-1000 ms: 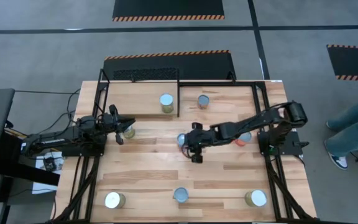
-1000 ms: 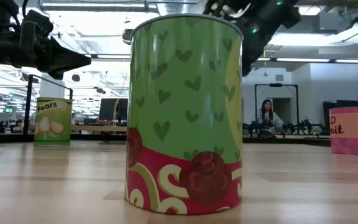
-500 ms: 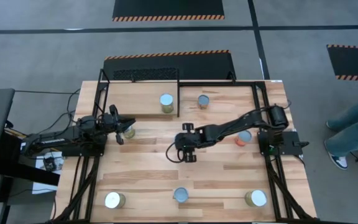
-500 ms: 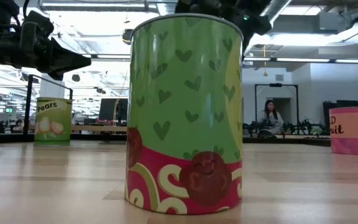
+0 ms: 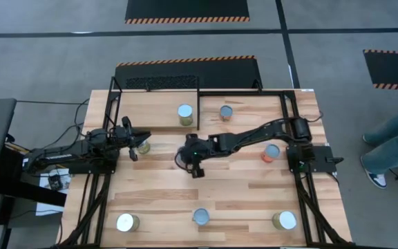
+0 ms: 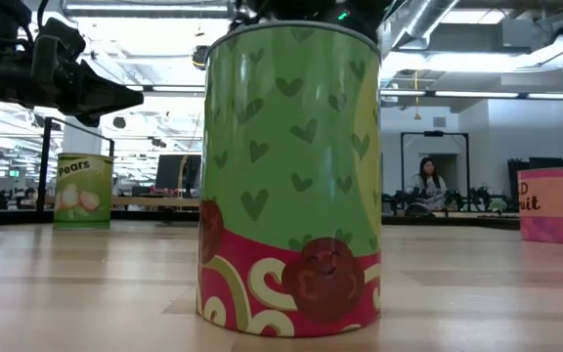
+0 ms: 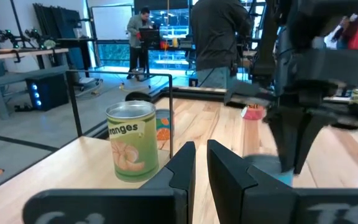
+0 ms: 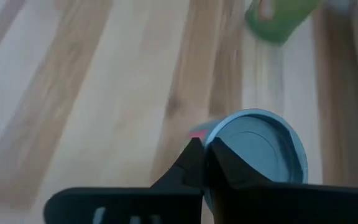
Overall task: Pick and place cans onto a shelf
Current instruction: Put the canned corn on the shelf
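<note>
Right gripper (image 5: 188,160) at table (image 5: 164,187) centre, fingers closed on an upright can (image 8: 257,149); bare wood around it. Left gripper (image 5: 135,143) at left edge, fingers narrow, beside another upright can (image 5: 144,146).

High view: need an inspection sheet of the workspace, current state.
Surface: wooden tabletop, mostly bare.
Job's things: seven cans visible from above; an eighth, the blue-topped can, sits under the right gripper. The oranges can appears to stand on the shelf.
Clutter: nothing seen.
Grippers: right gripper at table centre, shut on the blue-topped can's rim, gripping it. Left gripper waits at the left edge beside a can.
Cables: black cables off the table's left side.
Surroundings: person's legs at right; people in the room behind.
</note>
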Controlling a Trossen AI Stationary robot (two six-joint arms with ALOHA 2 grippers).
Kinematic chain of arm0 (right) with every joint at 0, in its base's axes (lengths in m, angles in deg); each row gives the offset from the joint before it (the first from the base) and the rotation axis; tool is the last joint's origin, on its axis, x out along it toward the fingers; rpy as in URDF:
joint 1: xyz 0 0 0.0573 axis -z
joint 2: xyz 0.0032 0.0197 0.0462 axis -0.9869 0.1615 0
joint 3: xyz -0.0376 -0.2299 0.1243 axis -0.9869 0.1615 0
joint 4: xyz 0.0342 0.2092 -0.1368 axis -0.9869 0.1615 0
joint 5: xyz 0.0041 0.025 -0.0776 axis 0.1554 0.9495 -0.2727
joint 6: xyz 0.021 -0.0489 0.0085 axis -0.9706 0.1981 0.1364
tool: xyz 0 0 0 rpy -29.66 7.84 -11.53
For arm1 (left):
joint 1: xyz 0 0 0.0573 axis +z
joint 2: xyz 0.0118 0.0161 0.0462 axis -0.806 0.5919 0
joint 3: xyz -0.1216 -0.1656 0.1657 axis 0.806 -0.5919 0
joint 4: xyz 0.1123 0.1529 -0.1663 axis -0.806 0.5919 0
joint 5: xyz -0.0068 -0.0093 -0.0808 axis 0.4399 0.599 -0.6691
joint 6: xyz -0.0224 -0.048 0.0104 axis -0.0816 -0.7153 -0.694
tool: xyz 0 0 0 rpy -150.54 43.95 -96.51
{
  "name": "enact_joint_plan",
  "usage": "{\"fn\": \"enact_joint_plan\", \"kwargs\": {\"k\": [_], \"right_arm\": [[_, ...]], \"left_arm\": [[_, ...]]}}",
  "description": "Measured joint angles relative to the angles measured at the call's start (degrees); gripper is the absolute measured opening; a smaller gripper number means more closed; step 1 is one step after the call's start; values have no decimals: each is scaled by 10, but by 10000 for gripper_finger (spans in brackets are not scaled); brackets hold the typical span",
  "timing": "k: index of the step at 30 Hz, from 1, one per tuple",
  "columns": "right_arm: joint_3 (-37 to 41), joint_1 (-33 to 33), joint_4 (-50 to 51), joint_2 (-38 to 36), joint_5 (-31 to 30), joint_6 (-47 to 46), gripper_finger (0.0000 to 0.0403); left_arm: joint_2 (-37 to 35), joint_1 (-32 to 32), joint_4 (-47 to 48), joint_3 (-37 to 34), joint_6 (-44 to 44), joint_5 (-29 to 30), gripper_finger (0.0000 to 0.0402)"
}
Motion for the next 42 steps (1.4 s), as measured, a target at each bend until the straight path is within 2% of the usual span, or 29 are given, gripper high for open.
{"fn": "enact_joint_plan", "kwargs": {"k": [9, 15, 26, 34, 37, 42], "right_arm": [[-130, 20, 59, 103, -7, 51, 24], [-190, 26, 71, 141, -6, 61, 21], [-204, 37, 65, 149, -11, 48, 78], [-203, 33, 55, 137, -40, 65, 126], [-203, 24, 89, 105, -58, 72, 106], [-179, 13, 163, 41, -67, 68, 17]], "left_arm": [[8, 0, 0, 0, 1, 0, 32], [14, 0, -1, 0, 4, 0, 32], [15, 0, 0, 0, 4, 0, 32], [15, 0, 0, 0, 4, 0, 32], [15, 0, 0, 0, 4, 0, 32], [15, 0, 0, 0, 1, -6, 32]]}}
